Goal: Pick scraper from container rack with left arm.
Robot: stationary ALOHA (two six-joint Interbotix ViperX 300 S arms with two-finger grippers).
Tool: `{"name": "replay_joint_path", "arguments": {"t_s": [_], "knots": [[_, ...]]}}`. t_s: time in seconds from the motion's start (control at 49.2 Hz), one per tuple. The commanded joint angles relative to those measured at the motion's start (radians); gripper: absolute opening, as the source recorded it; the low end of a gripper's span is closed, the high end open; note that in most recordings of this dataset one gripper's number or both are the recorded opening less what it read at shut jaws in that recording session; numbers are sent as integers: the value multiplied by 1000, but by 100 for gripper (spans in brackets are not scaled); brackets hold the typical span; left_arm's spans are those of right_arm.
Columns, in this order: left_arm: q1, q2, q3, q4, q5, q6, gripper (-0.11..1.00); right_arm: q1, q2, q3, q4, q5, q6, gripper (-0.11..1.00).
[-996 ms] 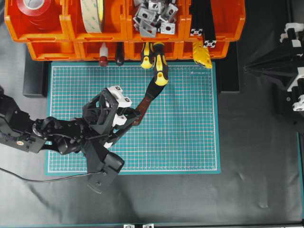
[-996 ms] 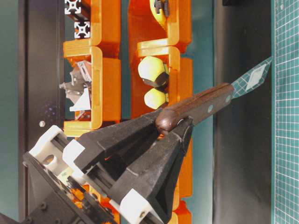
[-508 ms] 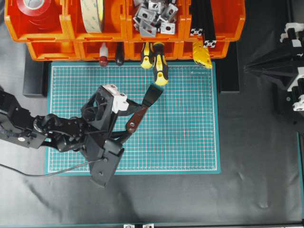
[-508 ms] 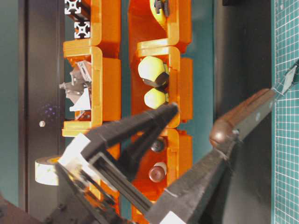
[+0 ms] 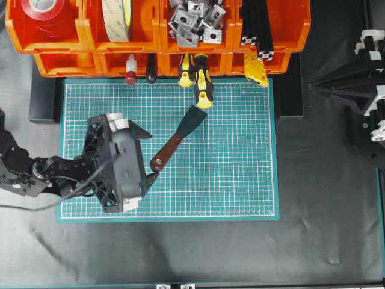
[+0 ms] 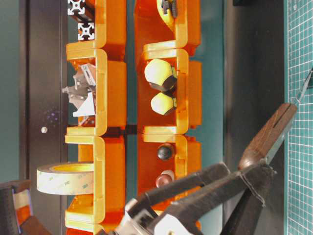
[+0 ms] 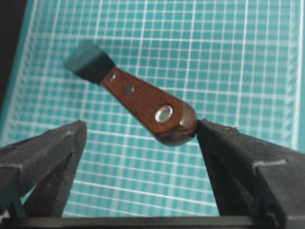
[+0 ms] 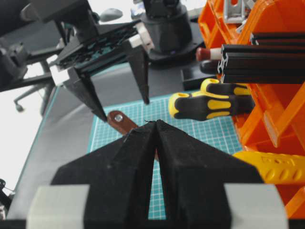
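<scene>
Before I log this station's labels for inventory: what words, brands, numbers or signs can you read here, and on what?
None can be read.
Green mat: only white grid lines; edge marks too small to read.
Yellow tool: faint embossing, too blurred.
Red tape roll and pale tape roll: no print seen.
Scraper: bare wood, rivets, ringed hole; no lettering.
Container rack: plain orange.

The scraper has a glossy dark wood handle with a shiny metal eyelet and a dull, tarnished blade. The container rack looks like smooth orange plastic, and the green mat is matt.
</scene>
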Motion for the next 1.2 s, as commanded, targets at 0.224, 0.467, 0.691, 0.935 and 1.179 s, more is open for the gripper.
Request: {"name": "replay_joint_path", "arguments": {"t_s": [0.224,0.467,0.691,0.935,1.179], "knots": [[9,-80,67,3,-6,-321,88,-2,5,-37,3,0,0,1],[8,-123,100,3,-26,-368,88,0,3,-38,3,2,0,1],[-28,-305,166,5,-31,-308,88,0,-12,-48,3,2,0,1],[-112,-684,311,5,-60,-204,88,-2,-44,-60,3,26,-2,1],[-114,-969,348,5,-77,78,88,-2,-40,-60,3,71,0,1]]}}
